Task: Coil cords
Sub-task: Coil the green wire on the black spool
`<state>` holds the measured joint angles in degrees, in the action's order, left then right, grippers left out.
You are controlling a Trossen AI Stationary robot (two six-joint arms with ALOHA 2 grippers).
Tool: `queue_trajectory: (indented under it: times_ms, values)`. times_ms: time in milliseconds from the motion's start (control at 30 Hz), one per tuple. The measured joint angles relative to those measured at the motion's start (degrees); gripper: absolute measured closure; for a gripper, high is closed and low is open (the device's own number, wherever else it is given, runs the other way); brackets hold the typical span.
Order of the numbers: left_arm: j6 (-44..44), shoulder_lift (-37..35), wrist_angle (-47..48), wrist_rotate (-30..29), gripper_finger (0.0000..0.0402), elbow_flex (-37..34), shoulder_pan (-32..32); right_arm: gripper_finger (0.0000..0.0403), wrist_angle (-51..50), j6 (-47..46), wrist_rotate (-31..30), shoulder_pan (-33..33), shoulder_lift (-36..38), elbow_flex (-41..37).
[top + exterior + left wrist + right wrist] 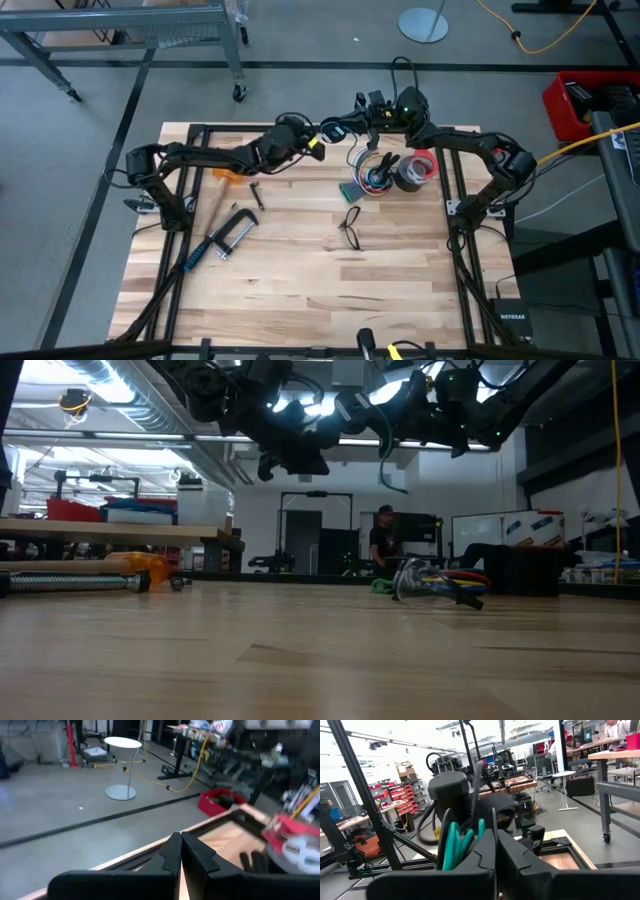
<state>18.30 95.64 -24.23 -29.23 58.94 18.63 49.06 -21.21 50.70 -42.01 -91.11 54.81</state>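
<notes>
Bare wooden table [300,270] fills the near ground, with a metal clamp [225,240] toward the left side and a pair of black eyeglasses near the middle. Farther back sit a bundle of multicoloured wires [374,175] and a roll of tape [413,172]. Above the far edge both arms meet, raised off the surface: the left gripper [318,143] and right gripper [368,112] both have fingers pressed together. A thin black cord [384,458] dangles between them in the low view; which gripper grips it I cannot tell.

The only text you can read is "NETGEAR", in white on the black box [508,316] beside the table's right corner.
</notes>
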Motion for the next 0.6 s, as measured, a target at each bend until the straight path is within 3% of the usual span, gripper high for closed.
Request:
queue_trajectory:
  times_ms: [267,600]
  values:
    - [-7.1,0.0,0.8,0.8,0.0385,0.0,-0.1,0.04,0.0,0.0,0.0,0.0,0.0,0.0]
    - [-3.8,0.0,1.8,3.1,0.0258,0.0,0.0,0.04,0.5,-1.0,0.9,0.0,0.0,0.0]
